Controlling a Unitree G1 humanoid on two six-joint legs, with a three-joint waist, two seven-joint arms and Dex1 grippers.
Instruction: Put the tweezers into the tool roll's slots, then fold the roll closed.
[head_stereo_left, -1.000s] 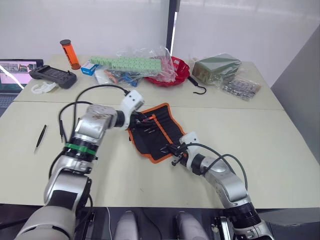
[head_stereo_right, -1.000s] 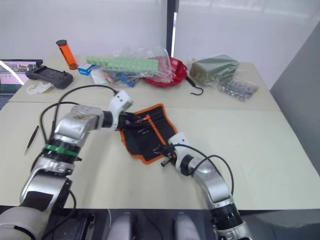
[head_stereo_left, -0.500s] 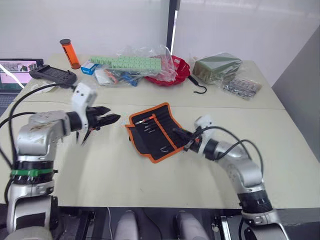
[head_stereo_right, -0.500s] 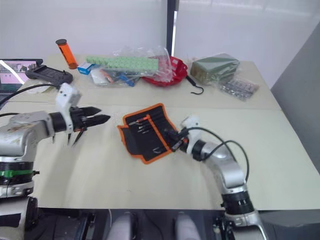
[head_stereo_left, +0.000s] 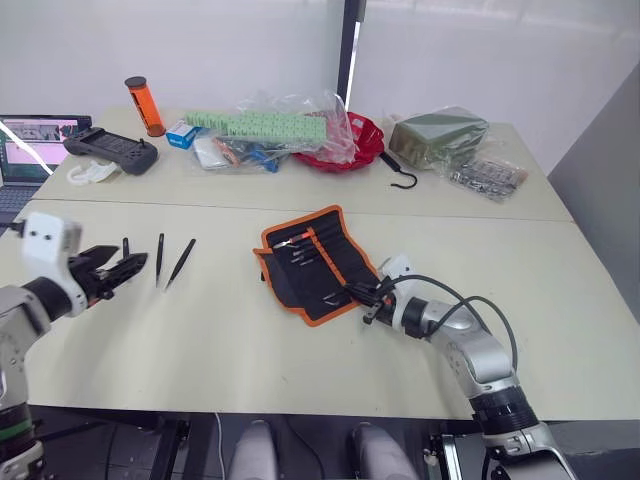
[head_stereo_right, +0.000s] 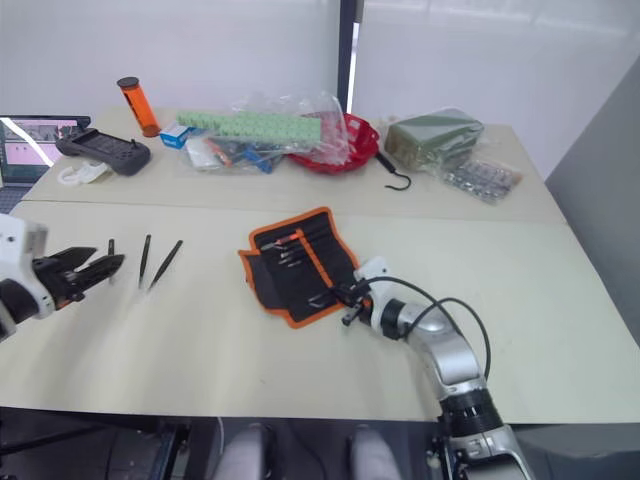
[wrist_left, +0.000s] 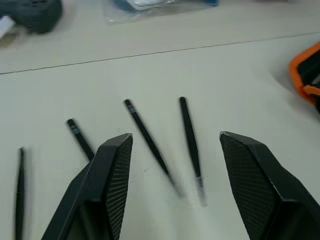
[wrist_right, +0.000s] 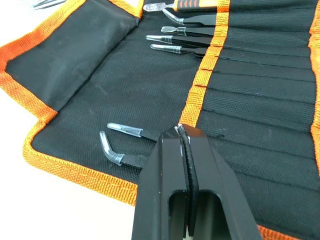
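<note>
L pincer (wrist_left: 172, 145) open, now withdrawn from tool roll (head_stereo_left: 312, 262) to loose tweezers (head_stereo_left: 180, 262) on bench (head_stereo_left: 200, 330). R pincer (wrist_right: 186, 142) closed, empty, at roll edge.

Left pincer (wrist_left: 175, 145) gapes above four loose tweezers (wrist_left: 190, 136) on the table (wrist_left: 240, 75)

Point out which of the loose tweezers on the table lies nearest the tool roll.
The tweezers lying aslant, rightmost of the loose ones, are nearest the tool roll. The other loose ones lie farther off, toward the left end effector.
</note>
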